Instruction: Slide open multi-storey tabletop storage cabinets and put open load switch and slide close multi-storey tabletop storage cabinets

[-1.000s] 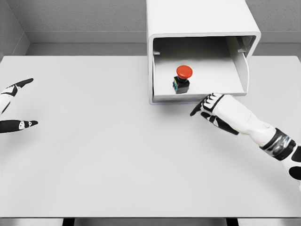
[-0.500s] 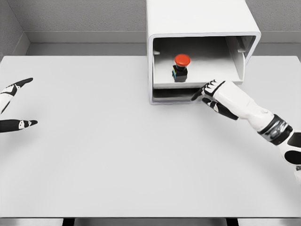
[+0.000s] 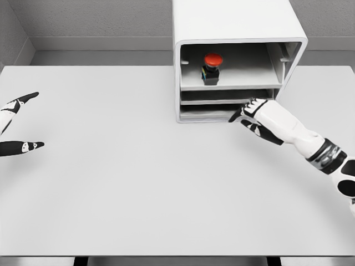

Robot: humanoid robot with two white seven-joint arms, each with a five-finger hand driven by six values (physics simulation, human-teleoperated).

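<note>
So there's a white tabletop storage cabinet [image 3: 238, 22] sitting at the far edge of a plain grey table [image 3: 138, 183], open front facing the robot. Inside you can see stacked drawer trays. The top tray [image 3: 244, 75] is pushed most of the way in, and sitting on it toward the left side is the load switch [image 3: 212, 68], the little black block with the red mushroom button on top, standing upright. Below that tray there are two thinner drawer fronts, one over the other.

The right hand [image 3: 252, 113] comes in from the lower right corner, arm stretched diagonally across the table. Its fingers [image 3: 239, 114] are curled loosely and pressed up against the front of the cabinet down at the lower drawer fronts, right side. It isn't wrapped around anything that I can see, just knuckles and fingertips against the front edge. Exactly which drawer lip it's touching is hard to tell since the hand covers that spot.

The left hand [image 3: 15, 124] is way off at the left edge of the table, well apart from the cabinet, fingers spread and holding nothing, only partly in the picture.
</note>
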